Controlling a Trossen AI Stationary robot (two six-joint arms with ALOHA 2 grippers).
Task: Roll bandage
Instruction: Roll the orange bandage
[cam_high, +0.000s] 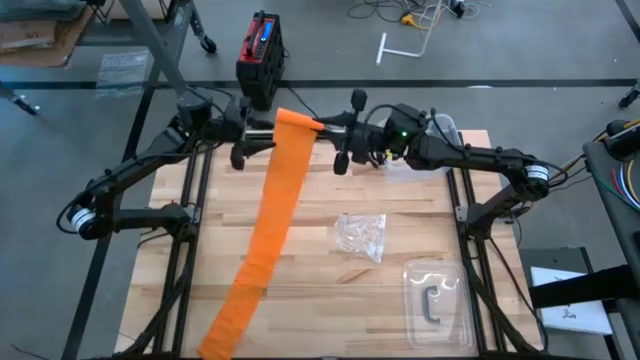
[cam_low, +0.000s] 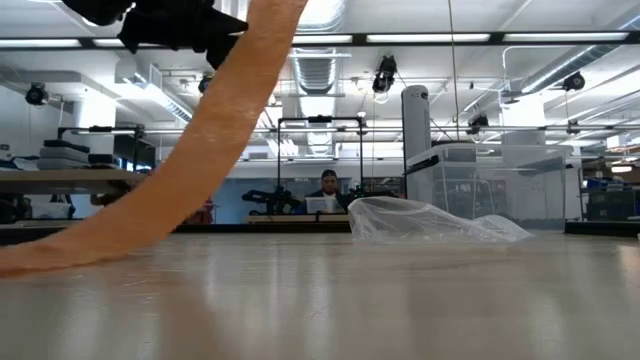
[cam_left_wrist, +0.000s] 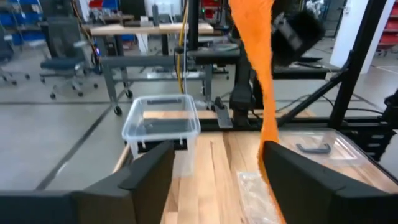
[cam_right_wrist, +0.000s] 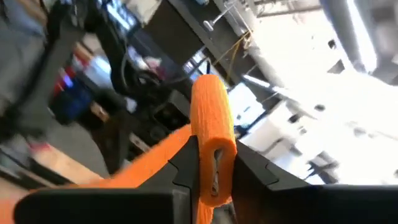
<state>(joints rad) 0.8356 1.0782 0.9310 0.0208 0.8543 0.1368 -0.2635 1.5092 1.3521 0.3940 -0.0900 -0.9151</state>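
The bandage (cam_high: 268, 225) is a long orange strip. Its far end is wound into a small roll (cam_right_wrist: 211, 124), held high over the table's far middle by my right gripper (cam_right_wrist: 212, 168), which is shut on it. From there the strip slants down (cam_low: 225, 110), and its near end (cam_high: 225, 330) lies flat on the table at the near left. My left gripper (cam_left_wrist: 217, 180) stands open just left of the roll, a little lower than it. The strip (cam_left_wrist: 261, 93) hangs past one of its fingers (cam_left_wrist: 298, 180); I see no contact. My right gripper pinches the bandage's rolled end (cam_right_wrist: 214, 158) between its two fingers, one on each flat side of the roll. The fingers come in about level from the table's right side. The roll is lifted clear, and the strip trails slack down from it to the table.
A crumpled clear plastic wrapper (cam_high: 362, 236) lies right of the table's middle. A clear tray holding a dark clip (cam_high: 437, 300) sits at the near right, and a clear tub (cam_left_wrist: 163, 121) stands at the far right edge. A person sits far off in the room (cam_low: 328, 192).
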